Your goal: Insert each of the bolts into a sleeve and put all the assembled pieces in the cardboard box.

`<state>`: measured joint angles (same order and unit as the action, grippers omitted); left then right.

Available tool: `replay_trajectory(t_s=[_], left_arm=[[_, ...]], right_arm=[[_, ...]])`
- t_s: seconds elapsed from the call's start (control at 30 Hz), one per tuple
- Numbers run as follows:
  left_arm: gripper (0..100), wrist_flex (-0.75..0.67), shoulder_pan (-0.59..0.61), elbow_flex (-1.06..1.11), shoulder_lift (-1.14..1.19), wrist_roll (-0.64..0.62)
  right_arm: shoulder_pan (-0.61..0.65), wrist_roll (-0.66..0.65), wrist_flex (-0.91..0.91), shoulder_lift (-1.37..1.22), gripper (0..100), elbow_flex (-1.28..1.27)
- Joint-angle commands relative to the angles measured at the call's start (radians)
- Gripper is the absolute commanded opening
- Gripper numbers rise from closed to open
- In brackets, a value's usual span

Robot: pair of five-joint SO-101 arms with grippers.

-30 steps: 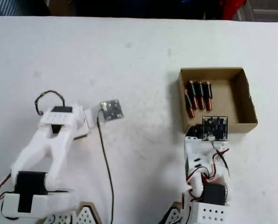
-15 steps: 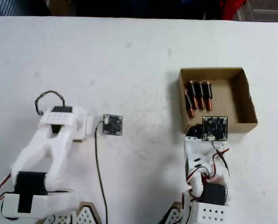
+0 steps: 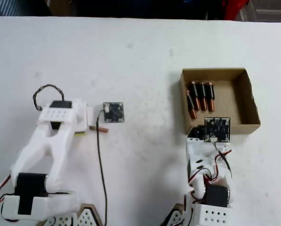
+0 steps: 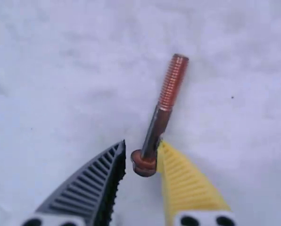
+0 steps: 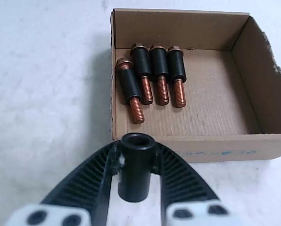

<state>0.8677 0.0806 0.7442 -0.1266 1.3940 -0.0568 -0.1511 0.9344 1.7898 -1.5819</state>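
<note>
The white, faintly mottled bench [image 3: 140,52] runs back to a dark strip of room at 12 o'clock, with a red object [image 3: 235,8] at 1 o'clock; the cardboard box [image 3: 252,101] sits at 3 o'clock, and four assembled pieces [image 3: 200,98] lie side by side against its 9 o'clock wall. At 8 o'clock the left claw [image 4: 141,149] is open around the head of a copper bolt [image 4: 163,101], whose threaded end points away from it; the right claw [image 5: 136,149] grips a black sleeve [image 5: 136,179] upright, open end up, just outside the box's 6 o'clock wall.
</note>
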Motion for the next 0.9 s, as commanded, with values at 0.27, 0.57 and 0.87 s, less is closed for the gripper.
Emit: replay_trajectory(t_s=[0.27,0.57,0.87], left_arm=[[13,0.009,-0.001,-0.107,-0.021,-0.109],[13,0.018,-0.004,-0.173,-0.041,-0.417],[14,0.192,-0.064,-0.167,-0.338,-0.597]], right_arm=[[0.005,0.002,-0.027,0.012,3.5,0.005],[0.008,0.002,-0.03,0.012,3.5,-0.003],[0.01,0.002,-0.033,0.013,3.5,-0.009]])
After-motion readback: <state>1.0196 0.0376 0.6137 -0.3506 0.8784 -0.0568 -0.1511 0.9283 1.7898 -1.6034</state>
